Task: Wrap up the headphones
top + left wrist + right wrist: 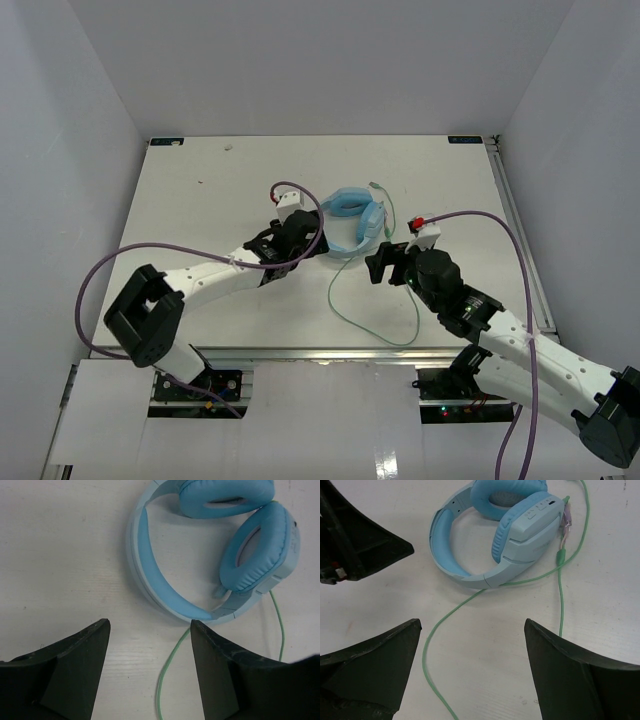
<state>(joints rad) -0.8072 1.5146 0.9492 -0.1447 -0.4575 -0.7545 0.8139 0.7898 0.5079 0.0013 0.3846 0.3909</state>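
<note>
Top external shows the headphones (352,222) lying in the middle of the table (200,190), between my two grippers. Their thin green cord (560,605) loops loose toward my bases. My left gripper (149,624) gapes just short of the headband, holding nothing. My right gripper (471,625) is spread wide above the cord, also empty. I judge it best to pin the headband with the left, then pick up the cord close to the earcup and keep the wraps snug.

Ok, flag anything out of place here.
Only the cord: it trails loose from the headphones across the table in a wide, untidy loop instead of being wound up. Nothing looks damaged or spilled.
</note>
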